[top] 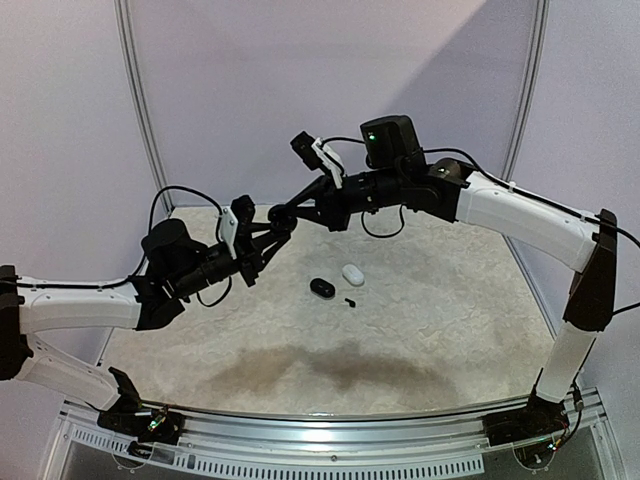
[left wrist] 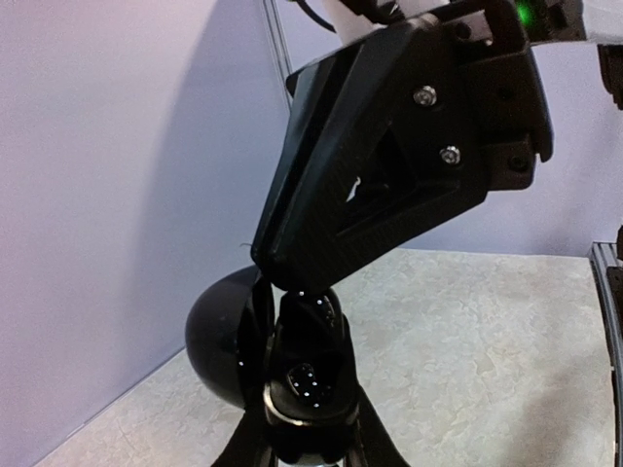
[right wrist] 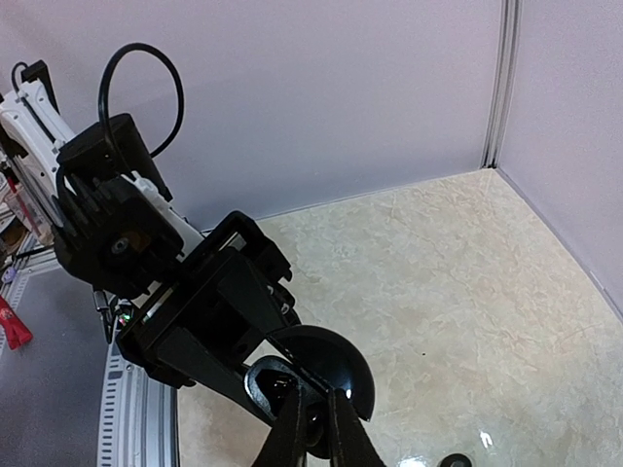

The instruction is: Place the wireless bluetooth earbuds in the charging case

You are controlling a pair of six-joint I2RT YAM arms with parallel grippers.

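Your left gripper (top: 268,240) is closed on an open black charging case (left wrist: 310,375) and holds it in the air above the middle part of the table (top: 450,330). In the left wrist view its two fingers clamp the lower body of the case from both sides. The round lid (left wrist: 219,350) is folded back to the left and the glossy inside faces up.

Your right gripper (top: 283,213) reaches from the right and points down at this case. Its tips meet the upper edge of the case, just beside the hinge. In the right wrist view the two fingers (right wrist: 292,433) stand very near each other with only a thin gap. I cannot tell if a bud is pinched between them, because the tips are dark against the dark case. I also cannot tell if a bud already sits in the case. Only small bright reflections show inside.

One small black earbud (top: 349,301) lies on the table near the middle, apart from both grippers. Just beside it, on the far side, are a closed black case (top: 321,287) and a white case (top: 353,273). These two lie close together.
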